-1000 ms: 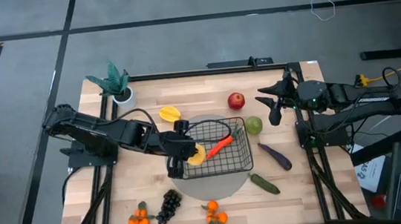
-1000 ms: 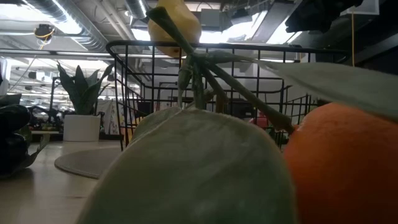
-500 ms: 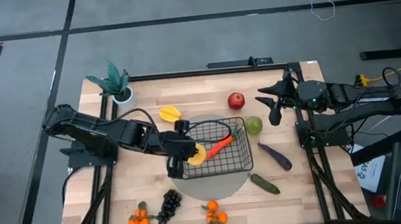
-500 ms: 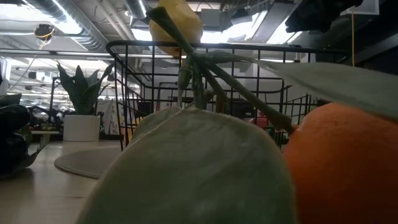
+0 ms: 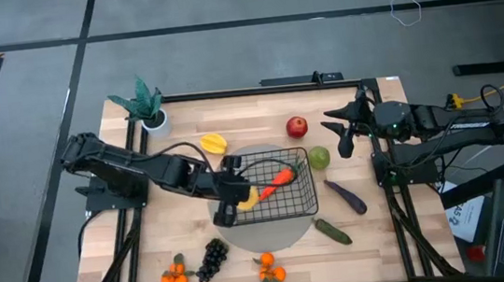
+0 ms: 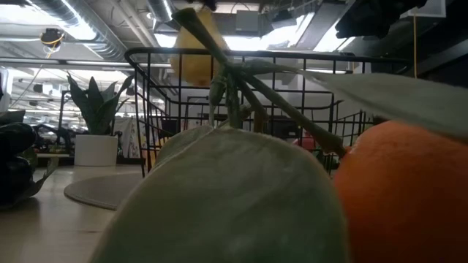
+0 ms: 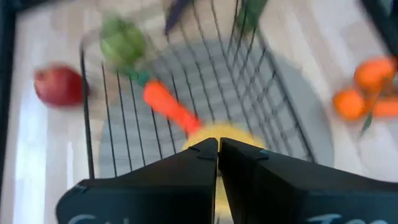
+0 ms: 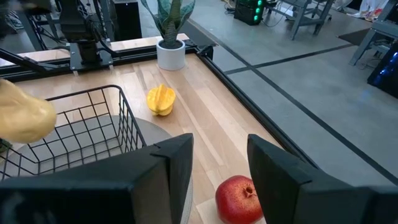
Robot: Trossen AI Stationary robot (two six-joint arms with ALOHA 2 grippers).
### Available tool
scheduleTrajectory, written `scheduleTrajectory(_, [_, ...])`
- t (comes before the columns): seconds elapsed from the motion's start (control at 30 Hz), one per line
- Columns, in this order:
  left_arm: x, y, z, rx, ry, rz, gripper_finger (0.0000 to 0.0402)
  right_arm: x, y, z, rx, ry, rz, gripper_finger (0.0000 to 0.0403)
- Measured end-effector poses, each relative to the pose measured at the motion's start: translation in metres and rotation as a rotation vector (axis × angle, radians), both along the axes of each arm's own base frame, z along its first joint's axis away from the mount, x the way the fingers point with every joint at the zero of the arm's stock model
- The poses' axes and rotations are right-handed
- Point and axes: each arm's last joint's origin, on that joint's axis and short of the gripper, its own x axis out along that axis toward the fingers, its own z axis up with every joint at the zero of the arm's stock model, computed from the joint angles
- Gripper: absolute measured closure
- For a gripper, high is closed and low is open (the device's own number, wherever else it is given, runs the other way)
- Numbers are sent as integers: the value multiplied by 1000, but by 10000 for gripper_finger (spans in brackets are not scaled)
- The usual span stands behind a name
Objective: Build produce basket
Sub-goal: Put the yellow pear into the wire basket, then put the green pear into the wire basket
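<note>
Pinching a lemon (image 5: 250,196) over the basket (image 5: 304,203), left claw (image 5: 233,197); orange carrot (image 7: 171,107) plain only from its wrist.

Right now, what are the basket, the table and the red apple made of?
The basket looks like thin black metal wire: you can see through its open grid. The table looks like pale wood, with plank lines and grain. The red apple looks like glossy plastic or painted foam, with a shiny highlight; I can't tell which.
</note>
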Motion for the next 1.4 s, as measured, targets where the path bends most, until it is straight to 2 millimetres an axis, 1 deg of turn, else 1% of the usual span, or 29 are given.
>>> scheduleTrajectory(0.3, [0,2,2,-2,-12,7,335,0,0,1,0,-8,-1,253])
scheduleTrajectory(0.43, [1,3,2,31,-17,16,318,0,0,1,0,-9,-1,253])
scheduleTrajectory(0.73, [1,7,3,169,-30,53,315,0,0,1,1,-9,-1,253])
scheduleTrajectory(1.0, [2,14,2,163,-23,82,315,0,0,1,5,-8,-2,253])
scheduleTrajectory(1.13, [-4,16,-4,155,55,112,315,-1,0,-2,82,-23,-33,253])
scheduleTrajectory(1.4, [-21,20,-15,158,242,178,315,-8,0,-16,195,89,-98,253])
